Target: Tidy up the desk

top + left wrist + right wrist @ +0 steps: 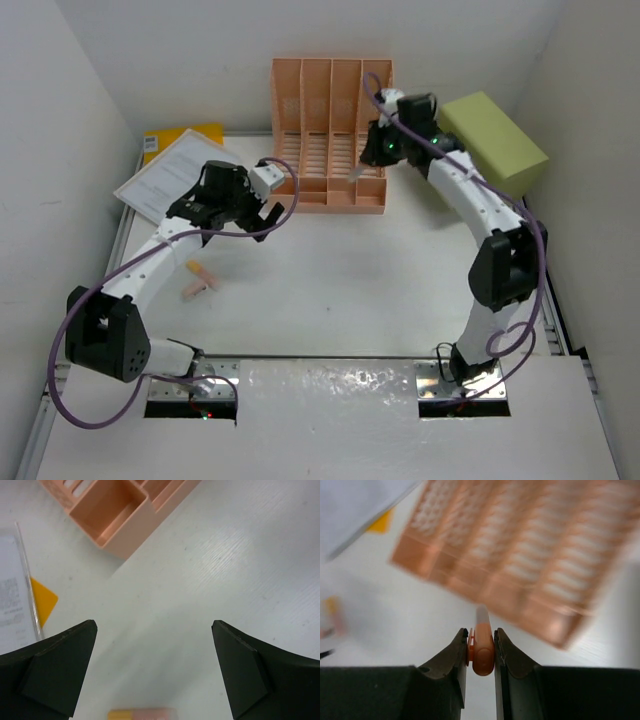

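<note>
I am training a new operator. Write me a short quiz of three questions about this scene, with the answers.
1. True or false: the left claw is open and empty.
2. What does the right claw hold? A) a pen B) a sheet of paper C) nothing
3. Fill in: in the top view, the green box stands to the ____ of the rack.

Key: 1 true; 2 A; 3 right.

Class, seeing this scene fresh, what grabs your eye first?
The peach file rack at the far edge of the desk stands out, a lime-green box to its right. Above the rack's front the right gripper pinches an orange pen, while the left gripper hangs wide open above the desk.
</note>
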Controlling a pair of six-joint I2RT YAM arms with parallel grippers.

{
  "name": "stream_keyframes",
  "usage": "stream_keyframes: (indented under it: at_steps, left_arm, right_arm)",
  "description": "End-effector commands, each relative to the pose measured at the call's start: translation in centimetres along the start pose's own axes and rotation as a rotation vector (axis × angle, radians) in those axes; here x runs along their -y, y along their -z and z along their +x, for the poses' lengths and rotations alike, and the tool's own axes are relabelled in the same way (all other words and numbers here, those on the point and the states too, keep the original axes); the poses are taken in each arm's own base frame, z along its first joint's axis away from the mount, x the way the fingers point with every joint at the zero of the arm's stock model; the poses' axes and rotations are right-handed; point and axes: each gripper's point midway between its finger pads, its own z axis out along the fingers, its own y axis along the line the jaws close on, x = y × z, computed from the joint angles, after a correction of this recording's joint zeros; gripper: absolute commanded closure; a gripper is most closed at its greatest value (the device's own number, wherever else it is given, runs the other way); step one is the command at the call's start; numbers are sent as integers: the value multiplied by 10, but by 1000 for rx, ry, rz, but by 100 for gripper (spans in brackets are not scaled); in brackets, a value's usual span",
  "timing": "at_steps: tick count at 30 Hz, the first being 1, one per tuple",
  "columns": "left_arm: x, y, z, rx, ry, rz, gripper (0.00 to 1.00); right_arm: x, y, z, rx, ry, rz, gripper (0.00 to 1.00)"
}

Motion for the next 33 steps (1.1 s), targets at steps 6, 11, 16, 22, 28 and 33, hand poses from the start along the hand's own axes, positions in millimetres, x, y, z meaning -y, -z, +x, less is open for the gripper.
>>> stream_keyframes:
  at_steps: [6, 11, 16, 22, 28, 33]
  left_arm:
    - [-32, 22, 68, -181, 36, -85, 0]
    - [-28, 19, 83, -198, 57, -66, 0]
    - [-29, 21, 87, -215, 40, -67, 0]
    - [-20, 18, 86, -203, 44, -18, 1]
    - [-21, 18, 90, -211, 47, -26, 1]
    - [-16, 17, 92, -211, 49, -3, 1]
  right_arm:
    - [115, 134, -80, -116, 358, 832, 100]
    - [157, 133, -58, -219, 379, 997, 100]
    - [188, 140, -51, -336, 395, 1125, 100]
    - [213, 119, -21, -431, 386, 1108, 100]
    - [246, 92, -10, -483, 393, 1089, 67]
    - [254, 75, -22, -400, 420, 1099, 32]
